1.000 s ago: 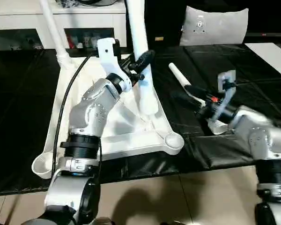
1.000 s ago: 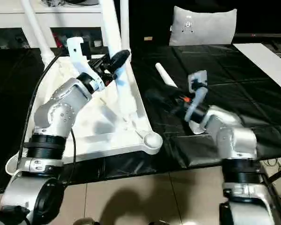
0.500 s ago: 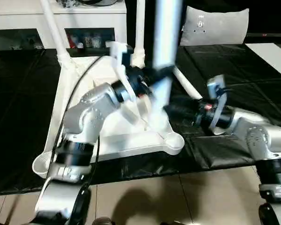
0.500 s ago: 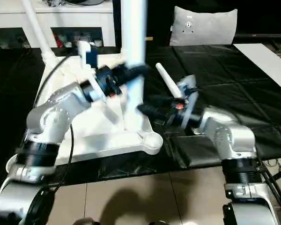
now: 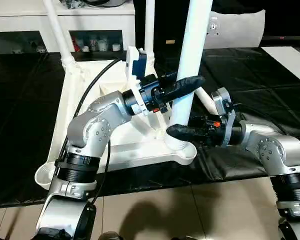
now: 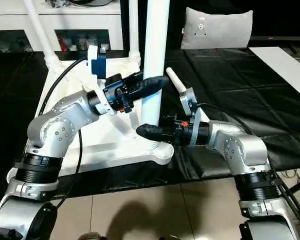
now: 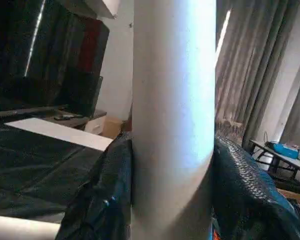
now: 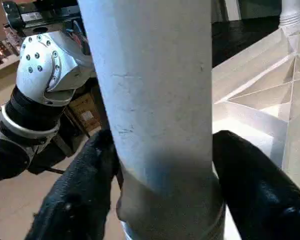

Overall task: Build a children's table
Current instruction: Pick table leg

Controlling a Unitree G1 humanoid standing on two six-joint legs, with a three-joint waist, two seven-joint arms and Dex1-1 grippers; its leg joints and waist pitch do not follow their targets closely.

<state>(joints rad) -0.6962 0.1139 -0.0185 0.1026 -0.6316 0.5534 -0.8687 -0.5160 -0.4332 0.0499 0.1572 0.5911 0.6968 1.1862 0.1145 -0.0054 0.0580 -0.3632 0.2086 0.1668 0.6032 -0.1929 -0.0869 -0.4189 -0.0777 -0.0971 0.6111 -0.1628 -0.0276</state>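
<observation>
I see the white plastic table top (image 5: 85,120) lying upside down on the black-covered work table (image 5: 270,75). A long white tube leg (image 5: 192,65) is held over its near right corner socket (image 5: 182,147). Two more legs (image 5: 57,30) stand at the far corners. Another leg (image 6: 174,80) lies behind, to the right.

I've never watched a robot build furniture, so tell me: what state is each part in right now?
Tabletop: upside down, ribs showing.
Leg over the near corner socket: upright, held by both pincers.
Two far legs: upright in their sockets.
Fourth leg: lying loose on the black cover.
Left pincer: clamped on the leg.
Right pincer: around the leg's base.
</observation>
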